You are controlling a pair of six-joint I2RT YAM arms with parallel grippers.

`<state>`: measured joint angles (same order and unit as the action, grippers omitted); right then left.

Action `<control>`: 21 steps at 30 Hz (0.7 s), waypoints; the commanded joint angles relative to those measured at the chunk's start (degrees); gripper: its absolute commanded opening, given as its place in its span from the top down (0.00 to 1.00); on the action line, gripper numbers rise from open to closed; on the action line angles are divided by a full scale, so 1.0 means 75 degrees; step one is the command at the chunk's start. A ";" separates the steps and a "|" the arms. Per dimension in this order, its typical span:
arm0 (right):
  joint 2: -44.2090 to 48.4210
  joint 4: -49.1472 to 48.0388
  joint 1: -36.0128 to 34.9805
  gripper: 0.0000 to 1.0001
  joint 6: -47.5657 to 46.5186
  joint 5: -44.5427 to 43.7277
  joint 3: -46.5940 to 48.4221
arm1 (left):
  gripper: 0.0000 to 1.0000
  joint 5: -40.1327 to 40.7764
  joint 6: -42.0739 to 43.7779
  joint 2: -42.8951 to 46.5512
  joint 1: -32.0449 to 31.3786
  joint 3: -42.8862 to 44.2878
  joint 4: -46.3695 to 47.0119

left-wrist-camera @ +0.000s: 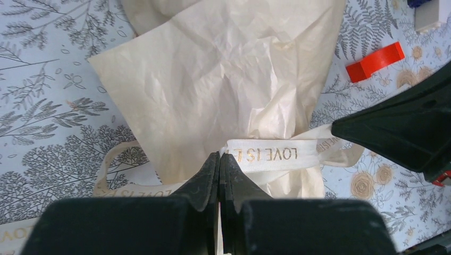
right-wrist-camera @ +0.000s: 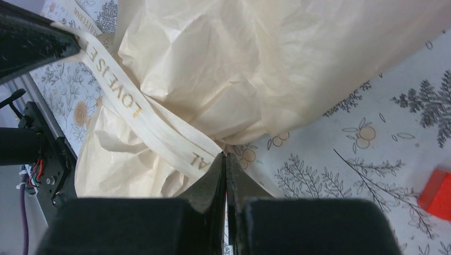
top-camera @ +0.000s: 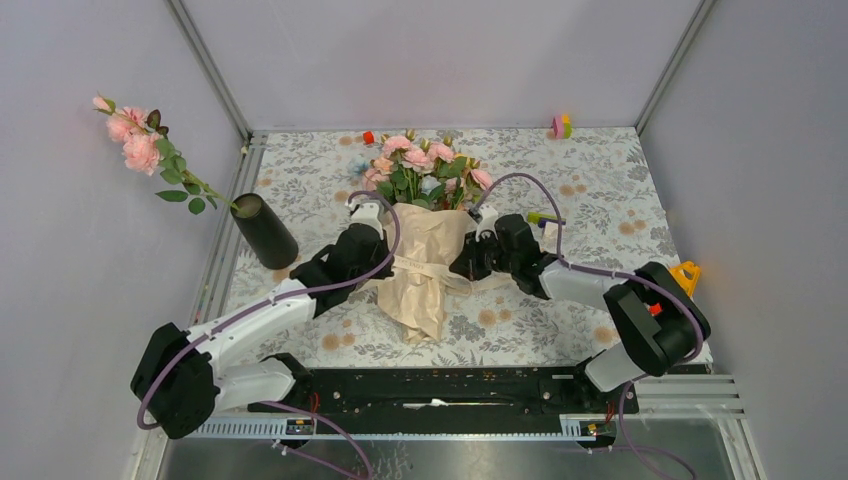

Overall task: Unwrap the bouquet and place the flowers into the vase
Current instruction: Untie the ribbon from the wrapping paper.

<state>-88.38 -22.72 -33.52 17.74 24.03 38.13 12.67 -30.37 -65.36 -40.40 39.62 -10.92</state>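
My left gripper [left-wrist-camera: 219,159] and right gripper [right-wrist-camera: 224,156] both pinch flat on the ribbon [left-wrist-camera: 266,155], one on each side of the bouquet [top-camera: 425,250] lying mid-table, heads far. Probably gripped there to pull the tie loose. Vase [top-camera: 264,230] stands left, apart.

From above I can't see the stems of the flowers [top-camera: 415,160]; the paper [top-camera: 430,255] hides them. In the left wrist view the left fingers [left-wrist-camera: 205,178] cover part of the gold lettering on the ribbon [left-wrist-camera: 266,154], and in the right wrist view a red block [right-wrist-camera: 437,194] is cut by the frame edge.
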 commanded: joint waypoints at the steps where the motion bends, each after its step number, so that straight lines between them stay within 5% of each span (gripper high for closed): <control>1: 0.0652 -0.0546 -0.0055 1.00 0.0110 -0.0786 -0.0354 | 1.00 0.0580 0.0084 0.0302 0.0065 0.0043 -0.0006; 21: 0.1890 0.1255 -0.0054 1.00 0.1368 -0.4462 -0.1177 | 1.00 -0.0490 -0.1353 0.2077 0.2967 -0.1170 -0.0487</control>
<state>-76.97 -16.78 -33.65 25.02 -1.15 29.91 11.16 -37.39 -52.75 -21.69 31.22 -13.76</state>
